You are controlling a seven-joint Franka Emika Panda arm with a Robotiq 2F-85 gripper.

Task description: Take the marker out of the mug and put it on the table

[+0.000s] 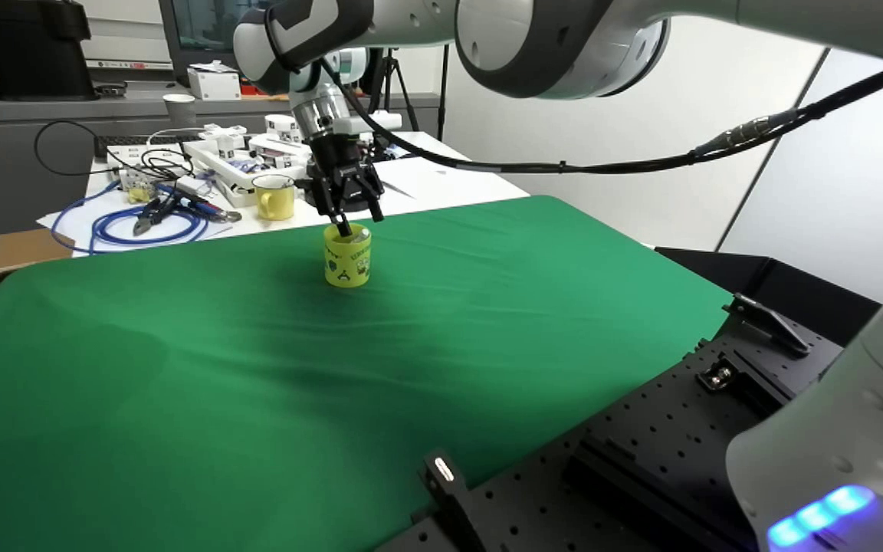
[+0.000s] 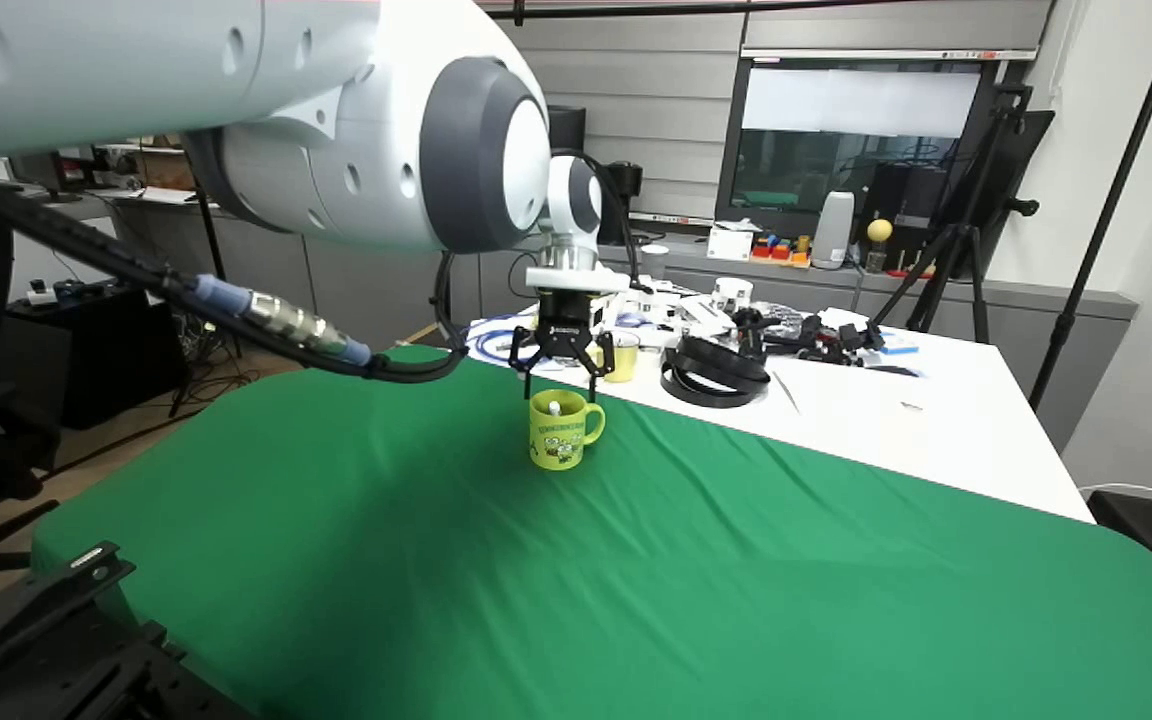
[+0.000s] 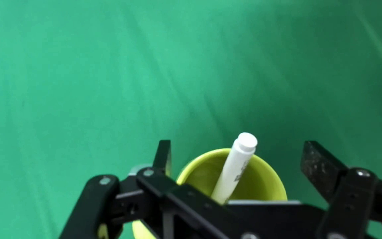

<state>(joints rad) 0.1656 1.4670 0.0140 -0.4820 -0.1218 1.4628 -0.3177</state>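
Note:
The yellow-green mug [image 1: 347, 268] stands upright on the green-covered table [image 1: 426, 368]; it also shows in an exterior view [image 2: 557, 440] with its handle, and in the wrist view [image 3: 270, 179]. The marker [image 3: 233, 171] leans inside the mug, its white end above the rim; its lower part is hidden. That white end also shows in an exterior view [image 2: 554, 408]. My gripper [image 3: 238, 157] is open and empty just above the mug. In the wrist view its fingers lie left and right of the marker, apart from it. The gripper shows in both exterior views [image 1: 362, 224] [image 2: 559, 393].
Behind the green cloth stands a white-topped desk [image 2: 886, 430] with another yellow mug [image 1: 276, 203], blue cable [image 1: 142, 230], pliers [image 1: 173, 211], white items and a black belt-like coil [image 2: 714, 370]. A black perforated mounting plate [image 1: 633, 429] lies at the robot's base.

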